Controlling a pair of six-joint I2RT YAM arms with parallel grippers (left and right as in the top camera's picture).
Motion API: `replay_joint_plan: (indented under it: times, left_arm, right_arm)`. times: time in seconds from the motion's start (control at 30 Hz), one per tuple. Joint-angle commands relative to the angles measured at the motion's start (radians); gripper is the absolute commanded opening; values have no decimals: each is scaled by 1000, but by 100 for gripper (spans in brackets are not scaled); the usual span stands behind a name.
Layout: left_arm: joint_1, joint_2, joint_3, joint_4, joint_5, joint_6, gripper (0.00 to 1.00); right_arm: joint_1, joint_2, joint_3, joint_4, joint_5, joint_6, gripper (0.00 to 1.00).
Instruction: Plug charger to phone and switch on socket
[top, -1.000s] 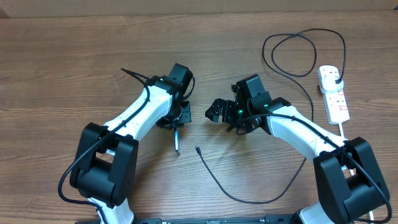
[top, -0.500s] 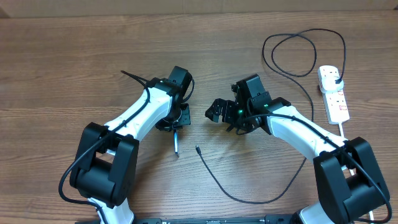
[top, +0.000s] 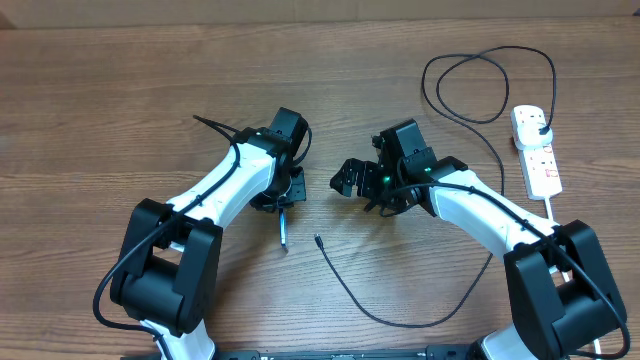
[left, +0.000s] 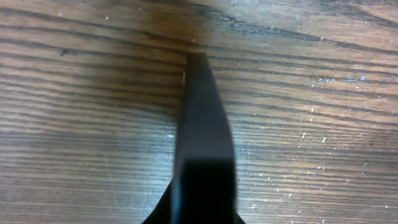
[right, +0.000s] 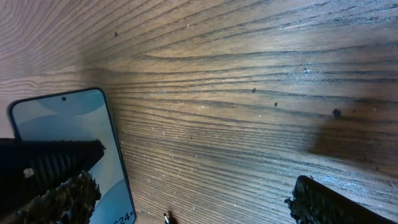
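Two worries here. My left pincer (top: 287, 200) is clamped on the phone (top: 284, 230), holding it edge-on with its screen facing the right pincer (top: 345, 180), which gapes wide and holds nothing. A grip that thin could let the phone twist or slip when a connector pushes in. The cable (top: 400, 322) has its tip lying flat on the wood near the phone, small and easy to fumble. No boxes or trays; only the power strip (top: 537, 152), with the cable's plug seated in it.
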Motion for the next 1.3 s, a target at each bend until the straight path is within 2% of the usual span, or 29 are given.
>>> replay_joint_plan:
  times: [0.0,0.17,0.37,0.73,0.9,1.03,1.27]
  left_arm:
    - [-8,-5,-21,10,-13,-14,15]
    - [-8,-5,-21,8,-14,-14,16]
    - [-8,-5,-21,8,-14,-14,23]
    - [-8,-5,-21,-32,36,-13,20]
    - [-8,-5,-21,-50,39,-13,29]
    - [-8,-5,-21,-52,39,-13,30]
    - [-5,-5,-12,-63,61,-12,43]
  right_arm:
    - [0,-7,-8,5,10,-9,100]
    - [0,-7,-8,5,10,-9,100]
    - [0,-7,-8,5,10,-8,100]
    - [0,-7,-8,5,10,-8,100]
    - [0,-7,-8,6,10,-8,100]
    - [0,-7,-8,6,10,-8,100]
    - [0,-7,-8,6,10,-8,100]
